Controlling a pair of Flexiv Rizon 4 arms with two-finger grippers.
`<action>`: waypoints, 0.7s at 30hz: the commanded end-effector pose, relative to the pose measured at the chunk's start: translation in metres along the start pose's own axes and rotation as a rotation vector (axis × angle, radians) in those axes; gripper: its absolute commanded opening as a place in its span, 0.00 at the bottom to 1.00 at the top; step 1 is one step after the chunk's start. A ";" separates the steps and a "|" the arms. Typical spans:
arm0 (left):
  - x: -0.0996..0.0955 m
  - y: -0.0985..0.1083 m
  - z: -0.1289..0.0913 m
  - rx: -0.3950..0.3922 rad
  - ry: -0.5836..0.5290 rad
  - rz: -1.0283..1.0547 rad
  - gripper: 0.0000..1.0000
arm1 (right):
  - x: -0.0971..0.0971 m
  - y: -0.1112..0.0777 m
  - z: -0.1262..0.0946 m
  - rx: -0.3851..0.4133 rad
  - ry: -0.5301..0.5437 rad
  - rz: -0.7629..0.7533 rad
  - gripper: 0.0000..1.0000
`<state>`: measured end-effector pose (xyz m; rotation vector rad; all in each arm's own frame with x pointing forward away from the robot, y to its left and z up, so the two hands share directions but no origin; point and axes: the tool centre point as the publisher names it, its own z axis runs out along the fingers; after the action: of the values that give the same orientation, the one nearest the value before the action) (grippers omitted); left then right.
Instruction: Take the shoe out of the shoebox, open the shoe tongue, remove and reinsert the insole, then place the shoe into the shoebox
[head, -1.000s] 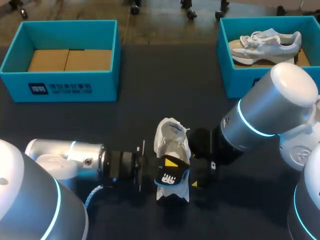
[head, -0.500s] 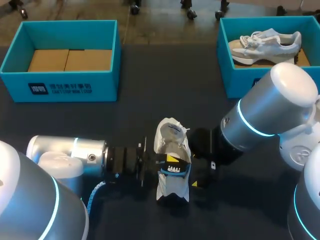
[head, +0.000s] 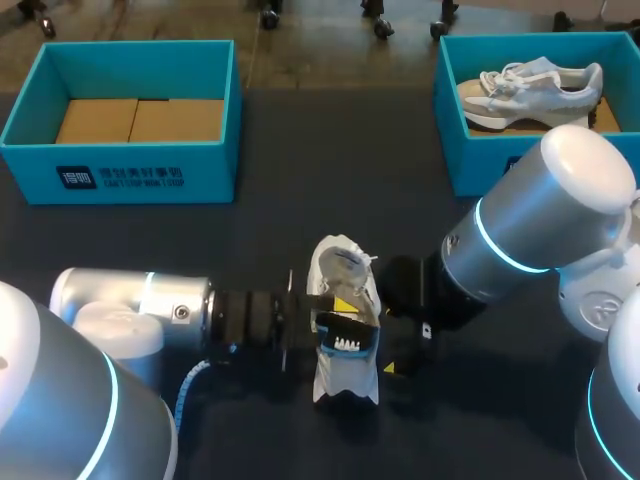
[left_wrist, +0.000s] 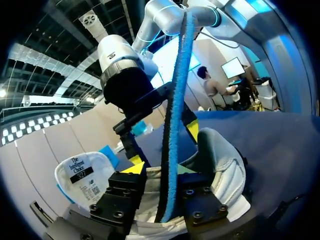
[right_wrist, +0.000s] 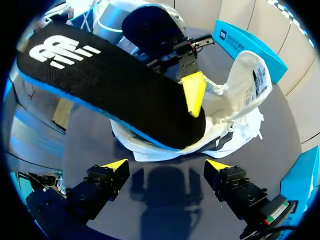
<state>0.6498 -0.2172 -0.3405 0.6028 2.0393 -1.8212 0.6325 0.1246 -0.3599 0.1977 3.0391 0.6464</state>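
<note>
Insole (right_wrist: 100, 80) edge-on between the left gripper's parted fingers, partly inside the white shoe (head: 345, 268) at mid-desk (head: 300, 150); the right gripper (right_wrist: 166, 167) sits alongside, fingers apart. Seating it probably needs toe-first feeding, with the shoe braced.

White shoe (head: 346, 375) upright mid-table (head: 330, 170), tongue lifted. Black insole (right_wrist: 115, 95), blue underside, tilted on edge, one end in shoe opening, between my left gripper's parted fingers. Open teal shoebox (head: 40, 165) well apart.
</note>
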 end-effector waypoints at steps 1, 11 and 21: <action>0.005 -0.010 -0.006 -0.002 -0.014 0.013 0.39 | 0.001 0.000 0.001 0.000 -0.002 0.001 1.00; 0.008 -0.038 -0.004 -0.029 -0.015 0.052 0.37 | 0.001 0.000 0.001 0.000 -0.002 0.001 1.00; 0.010 -0.052 0.000 -0.115 0.007 0.087 0.00 | 0.001 0.000 0.001 0.000 -0.002 0.001 1.00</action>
<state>0.6190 -0.2197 -0.3058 0.6615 2.0416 -1.6855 0.6326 0.1246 -0.3600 0.1976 3.0392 0.6465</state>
